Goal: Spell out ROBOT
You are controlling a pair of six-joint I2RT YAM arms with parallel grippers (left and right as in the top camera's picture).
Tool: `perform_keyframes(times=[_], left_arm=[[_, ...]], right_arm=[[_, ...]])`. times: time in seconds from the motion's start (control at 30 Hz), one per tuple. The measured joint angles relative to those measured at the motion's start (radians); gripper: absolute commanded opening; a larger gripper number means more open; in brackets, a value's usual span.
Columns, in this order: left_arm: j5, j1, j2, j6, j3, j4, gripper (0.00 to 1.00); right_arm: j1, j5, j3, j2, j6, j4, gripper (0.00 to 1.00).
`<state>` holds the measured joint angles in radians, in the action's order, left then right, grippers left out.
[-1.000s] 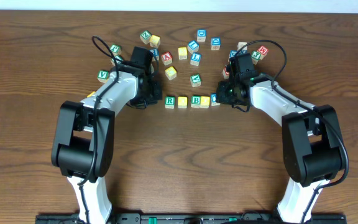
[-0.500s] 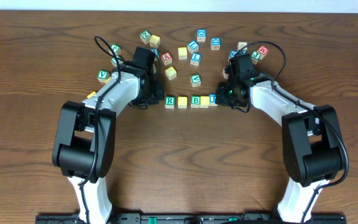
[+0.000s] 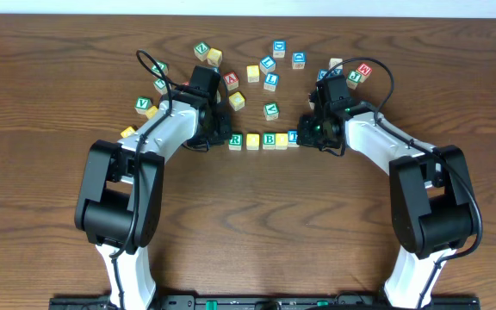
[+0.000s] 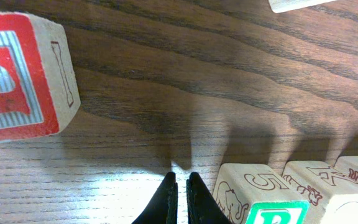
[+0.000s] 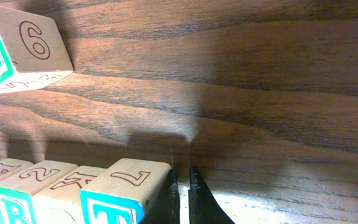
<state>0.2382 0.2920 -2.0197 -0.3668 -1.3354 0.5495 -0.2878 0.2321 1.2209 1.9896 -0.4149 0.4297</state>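
Five cubes stand in a row across mid-table: green R cube [image 3: 236,139], yellow cube [image 3: 252,140], green B cube [image 3: 269,139], second yellow cube [image 3: 282,140], blue T cube [image 3: 293,137]. My left gripper [image 3: 223,136] is shut with nothing in it, just left of the R cube [image 4: 263,199]; in the left wrist view its tips [image 4: 179,176] rest low by the cube's side. My right gripper [image 3: 305,133] is also shut and holds nothing. Its left finger [image 5: 168,193] lies against the right side of the T cube [image 5: 126,193].
Loose cubes lie scattered behind the row: a red-letter cube [image 3: 231,80], a yellow one [image 3: 237,101], a green one [image 3: 271,109], blue ones [image 3: 279,48], more at left [image 3: 143,105] and right [image 3: 363,69]. Bare wood lies in front of the row.
The right gripper slid the T cube left against the row. The left gripper moved right up to the R cube. The row has drawn together.
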Motion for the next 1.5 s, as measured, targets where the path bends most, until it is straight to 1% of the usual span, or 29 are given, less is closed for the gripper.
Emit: perform_keyframes(times=[0.4,1.0,1.27,1.5], left_arm=[[0.000,0.034,0.000,0.000,0.000,0.000,0.08],[0.000,0.038,0.000,0.000,0.000,0.000,0.08],[-0.001,0.078,0.000,0.000,0.000,-0.015,0.08],[-0.001,0.080,0.000,0.000,0.000,-0.015,0.08]], right_arm=[[0.000,0.004,0.000,0.000,-0.001,0.004,0.01],[-0.006,0.005,0.000,0.000,-0.002,0.005,0.01],[-0.006,0.017,0.000,0.000,-0.002,0.010,0.01],[-0.006,0.019,0.000,0.000,-0.002,0.017,0.01]])
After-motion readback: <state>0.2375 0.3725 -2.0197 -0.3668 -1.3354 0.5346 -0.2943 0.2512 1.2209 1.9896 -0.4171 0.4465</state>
